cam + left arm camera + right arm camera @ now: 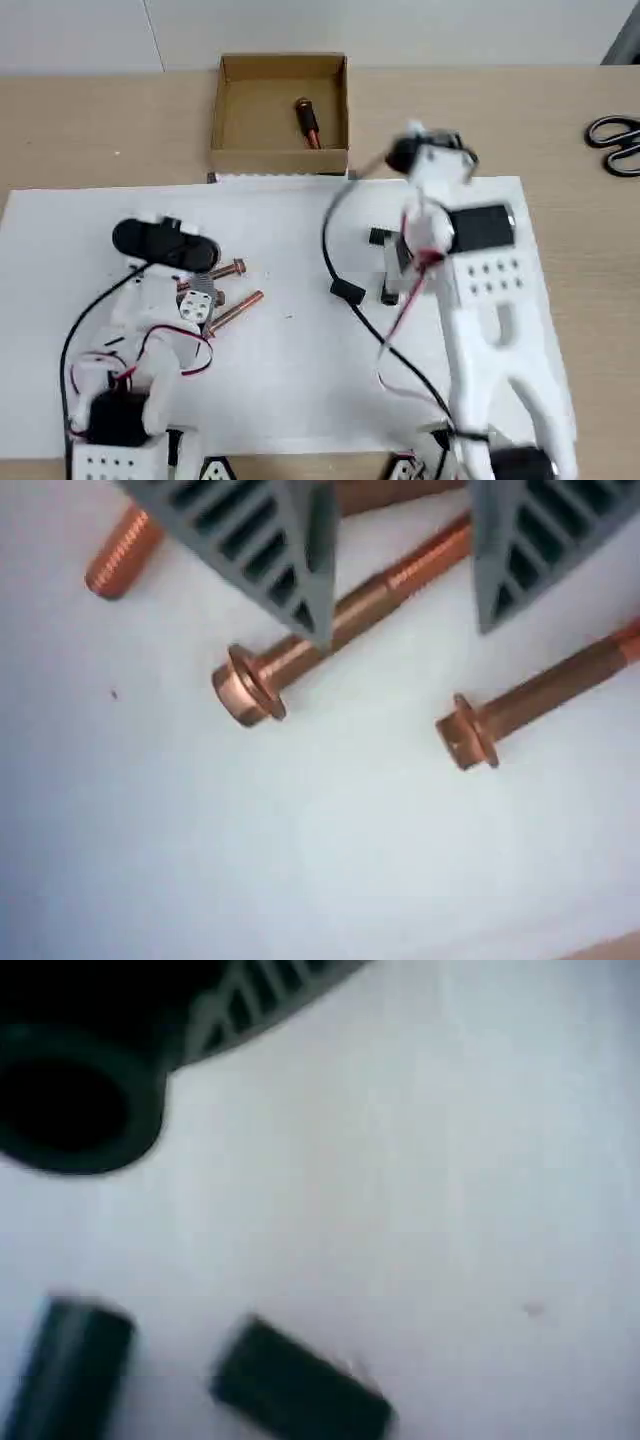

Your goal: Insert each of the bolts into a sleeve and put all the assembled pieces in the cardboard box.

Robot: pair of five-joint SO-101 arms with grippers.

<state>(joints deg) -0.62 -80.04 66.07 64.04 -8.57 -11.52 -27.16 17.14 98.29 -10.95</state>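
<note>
**High view.** One assembled piece [308, 122] is seen lying inside the cardboard box [228, 112], at the far side of the table. On the white sheet [300, 380] the left gripper [203, 300] is placed over the loose bolts [228, 268]. The right gripper [392, 265] is low over the sheet, with a black sleeve [347, 291] just beside it. A pair of scissors [615, 140] lies well apart, near the table edge.

**Left wrist view.** Four bolts are counted on the sheet. The left claw is released, and its two grey fingers [290, 570] are set on either side of the middle bolt [275, 670], not yet touching it firmly. An outer bolt [540, 695] lies near, and only the threaded end of a third bolt [125, 550] is shown.

**Right wrist view.** Three sleeves are counted. An upright sleeve [70, 1100] is seen end-on against the claw and is judged to be standing on the sheet. Two lying sleeves [300, 1385] rest on the sheet beyond.

The step in hand is judged to be the taking of a bolt. Next, the fingers must be closed on the shaft. Then the threaded end must be lined up with the bore of the upright sleeve. Four assemblies are judged to remain.
</note>
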